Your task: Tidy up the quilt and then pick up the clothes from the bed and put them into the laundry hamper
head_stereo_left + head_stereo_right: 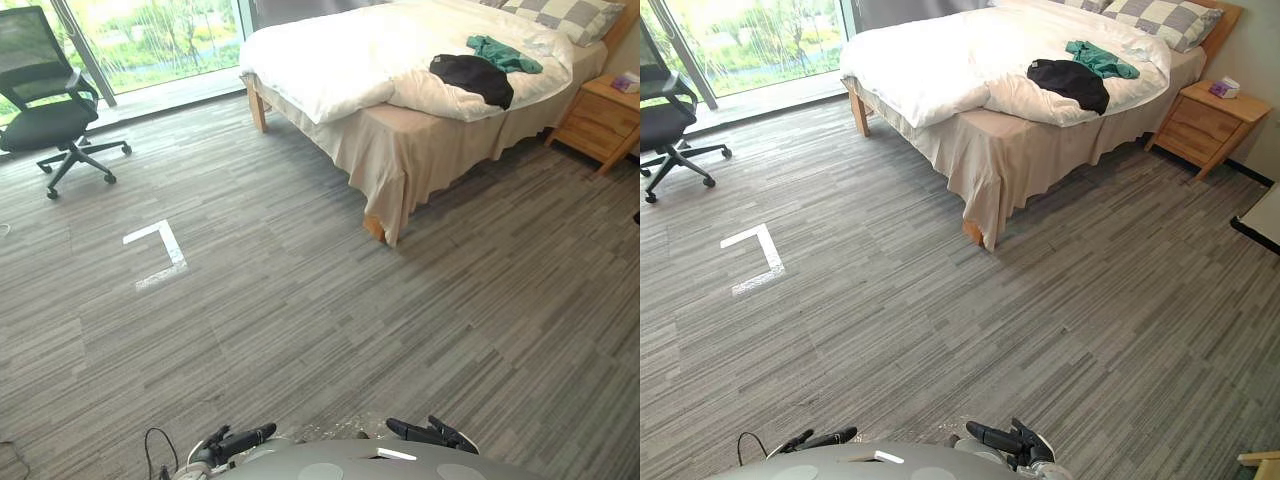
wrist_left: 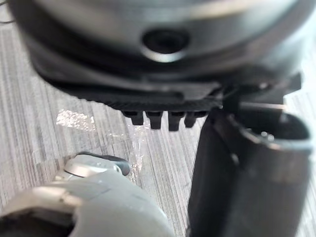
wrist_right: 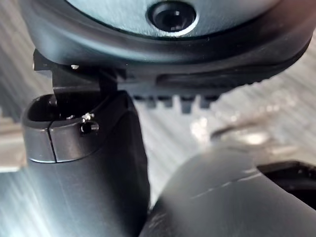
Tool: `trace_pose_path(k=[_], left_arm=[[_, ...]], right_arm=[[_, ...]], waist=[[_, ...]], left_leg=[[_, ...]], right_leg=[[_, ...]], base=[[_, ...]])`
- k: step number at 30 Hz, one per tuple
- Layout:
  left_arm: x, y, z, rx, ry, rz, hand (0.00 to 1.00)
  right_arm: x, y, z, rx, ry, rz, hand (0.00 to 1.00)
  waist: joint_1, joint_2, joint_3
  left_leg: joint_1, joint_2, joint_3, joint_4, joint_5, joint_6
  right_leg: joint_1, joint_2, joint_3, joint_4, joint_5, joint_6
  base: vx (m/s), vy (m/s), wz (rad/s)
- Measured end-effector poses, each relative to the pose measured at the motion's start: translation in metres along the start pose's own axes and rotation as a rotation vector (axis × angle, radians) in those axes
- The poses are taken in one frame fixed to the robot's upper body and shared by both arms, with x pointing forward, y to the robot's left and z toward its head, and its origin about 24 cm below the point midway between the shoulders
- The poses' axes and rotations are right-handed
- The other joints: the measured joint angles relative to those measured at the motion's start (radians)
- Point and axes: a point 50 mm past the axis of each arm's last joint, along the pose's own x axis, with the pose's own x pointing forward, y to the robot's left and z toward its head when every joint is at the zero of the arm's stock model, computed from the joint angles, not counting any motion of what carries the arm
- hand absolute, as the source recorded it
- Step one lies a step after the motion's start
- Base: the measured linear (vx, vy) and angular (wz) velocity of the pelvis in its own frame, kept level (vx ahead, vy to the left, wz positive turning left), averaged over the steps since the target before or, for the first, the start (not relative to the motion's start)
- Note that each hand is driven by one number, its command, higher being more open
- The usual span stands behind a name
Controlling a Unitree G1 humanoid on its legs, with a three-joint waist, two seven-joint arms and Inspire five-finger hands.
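Left eye view: my left hand (image 1: 235, 440) and right hand (image 1: 430, 433) hang empty, fingers straight, while quilt (image 1: 340, 60) and clothes (image 1: 472, 75) lie well beyond the fingertips on the bed (image 1: 420, 150) — soft, light, so I'd pinch a bunched fold.

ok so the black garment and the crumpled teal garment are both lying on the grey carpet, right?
No. The black garment and the crumpled teal garment both lie on the white quilt on the bed, not on the grey carpet. The left eye view shows it.
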Motion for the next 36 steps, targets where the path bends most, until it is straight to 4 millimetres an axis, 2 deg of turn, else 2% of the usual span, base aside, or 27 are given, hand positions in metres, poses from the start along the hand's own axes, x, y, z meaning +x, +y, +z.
trace_pose_path(k=[1,2,4,10,13,19,30,32,34,35,36], left_arm=[[0.0,0.001,0.001,-0.011,-0.005,-0.002,1.0],[0.0,0.001,0.004,-0.009,-0.015,-0.016,1.0],[0.001,0.0,0.007,-0.008,-0.034,-0.031,1.0],[0.003,-0.006,0.012,0.036,-0.043,-0.053,1.0],[0.004,-0.009,0.016,0.075,-0.047,-0.049,1.0],[0.005,-0.011,0.021,0.108,-0.025,-0.054,1.0],[0.006,-0.013,0.023,0.098,-0.028,-0.083,1.0],[0.006,-0.015,0.026,0.099,-0.034,-0.095,1.0],[0.006,-0.014,0.031,0.103,-0.047,-0.098,1.0],[0.007,-0.014,0.035,0.109,-0.058,-0.096,1.0],[0.007,-0.013,0.043,0.12,-0.07,-0.093,1.0]], right_arm=[[0.0,0.001,-0.002,0.02,0.006,0.0,1.0],[0.0,0.002,-0.004,0.032,0.012,0.001,1.0],[0.0,0.002,-0.003,0.042,0.011,0.006,1.0],[0.001,0.002,0.001,0.053,0.001,0.013,1.0],[0.002,0.003,0.004,0.051,-0.006,0.015,1.0],[0.003,0.003,0.005,0.067,-0.007,0.013,1.0],[0.004,0.003,0.012,0.078,-0.023,0.001,1.0],[0.004,0.003,0.015,0.099,-0.039,-0.004,1.0],[0.004,0.003,0.017,0.111,-0.053,-0.01,1.0],[0.005,0.006,0.02,0.125,-0.069,-0.005,1.0],[0.005,0.009,0.026,0.163,-0.099,0.0,1.0]], waist=[[0.0,-0.005,0.003],[0.001,-0.012,0.01],[-0.002,-0.013,0.027],[-0.017,-0.002,0.043],[-0.024,0.001,0.052],[-0.026,-0.001,0.064],[-0.04,0.004,0.098],[-0.053,0.008,0.107],[-0.052,-0.001,0.117],[-0.052,-0.01,0.131],[-0.051,-0.023,0.153]], left_leg=[[0.017,-0.002,0.002,-0.021,0.008,-0.002],[0.036,-0.004,0.001,-0.041,0.013,0.003],[0.068,-0.009,-0.002,-0.072,0.029,0.012],[0.113,-0.016,-0.009,-0.115,0.032,0.005],[0.132,-0.015,-0.004,-0.13,0.037,-0.009],[0.146,-0.017,0.006,-0.136,0.036,-0.011],[0.121,-0.021,0.086,-0.133,0.036,-0.008],[0.116,-0.014,0.11,-0.128,0.024,0.001],[0.088,-0.008,0.137,-0.091,0.003,0.001],[0.08,-0.008,0.15,-0.062,-0.011,0.004],[0.069,-0.006,0.169,-0.018,-0.044,0.021]], right_leg=[[0.016,-0.006,-0.015,-0.016,0.018,0.006],[0.034,-0.008,-0.022,-0.03,0.028,-0.003],[0.063,-0.011,-0.029,-0.06,0.036,-0.002],[0.11,-0.018,-0.058,-0.101,0.041,0.006],[0.126,-0.019,-0.06,-0.111,0.052,0.024],[0.141,-0.021,-0.058,-0.132,0.069,0.047],[0.084,-0.021,0.016,-0.124,0.081,0.028],[0.042,-0.012,0.033,-0.063,0.058,0.006],[-0.025,-0.011,0.041,0.05,0.009,-0.004],[-0.06,-0.017,0.04,0.127,-0.023,0.0],[-0.134,-0.027,0.018,0.285,-0.066,0.015]], base=[[0.14,0.032,0.01],[0.18,0.039,0.0],[0.19,0.041,0.05],[0.13,0.039,0.08],[0.07,0.026,-0.04],[0.01,0.006,-0.04],[-0.09,-0.018,-0.22],[-0.12,-0.029,-0.3],[-0.08,-0.044,-0.38],[-0.06,-0.089,-0.41],[-0.07,-0.129,-0.42]])
